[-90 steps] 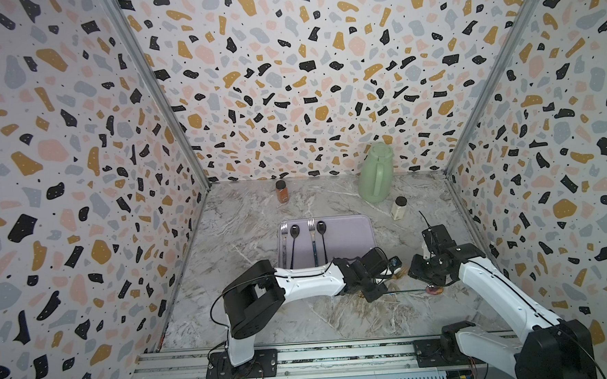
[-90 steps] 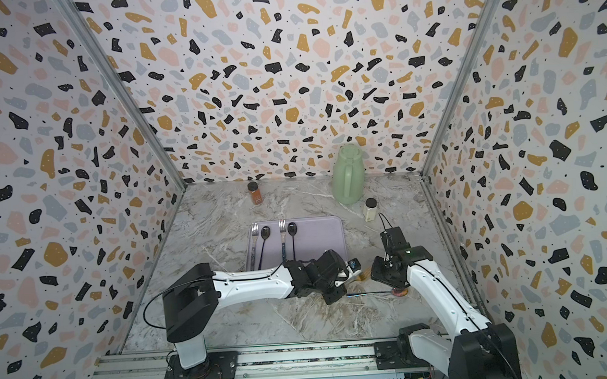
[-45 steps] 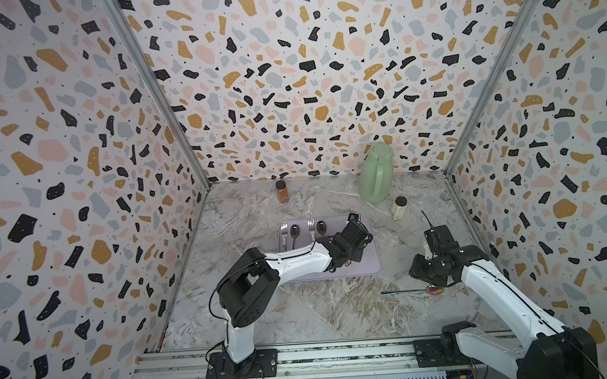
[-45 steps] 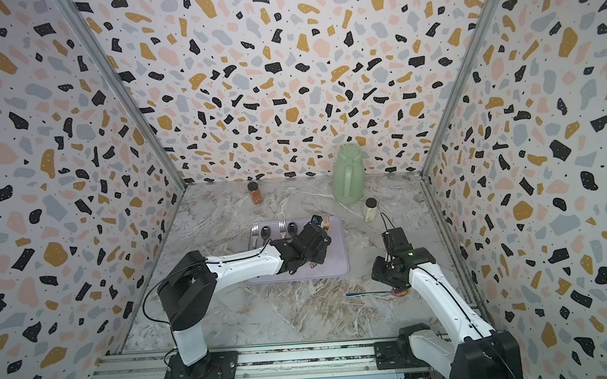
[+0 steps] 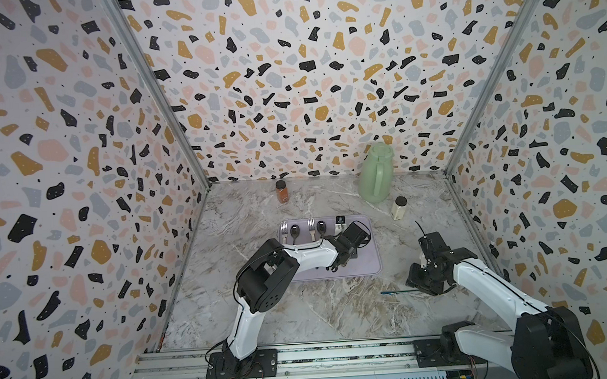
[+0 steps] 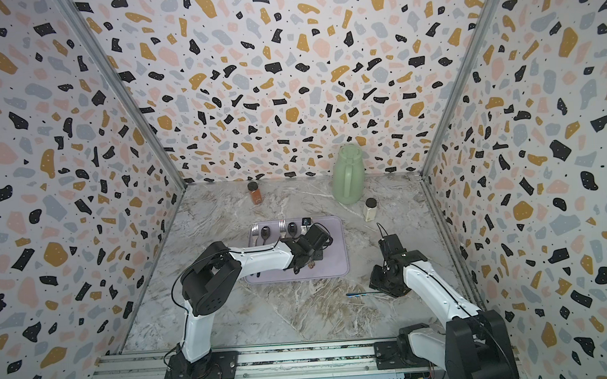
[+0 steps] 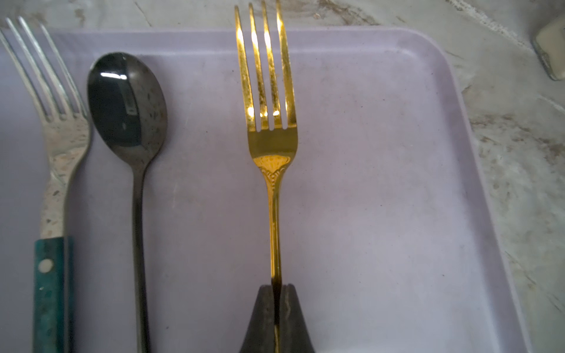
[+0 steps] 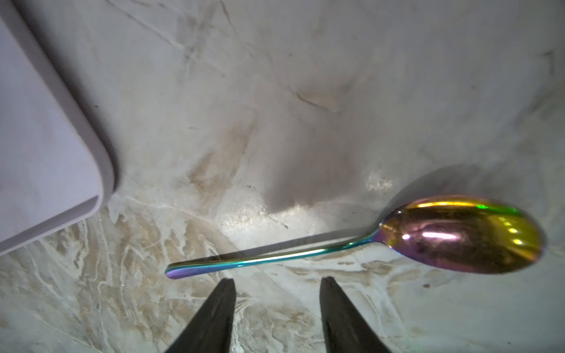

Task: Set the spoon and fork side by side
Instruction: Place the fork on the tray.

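Left wrist, gold fork [image 7: 270, 137] in left gripper [image 7: 279, 288], right wrist, iridescent spoon [image 8: 458, 235]

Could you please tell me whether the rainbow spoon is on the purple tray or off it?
Off it: the rainbow spoon lies flat on the marble table, beside the purple tray corner and not touching it.

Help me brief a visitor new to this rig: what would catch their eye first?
Likely the gleaming gold fork, held over the lilac tray by the left gripper, jaws shut on its handle, beside a black spoon. Next, the rainbow spoon lying on the marble table just ahead of the right gripper, jaws apart.
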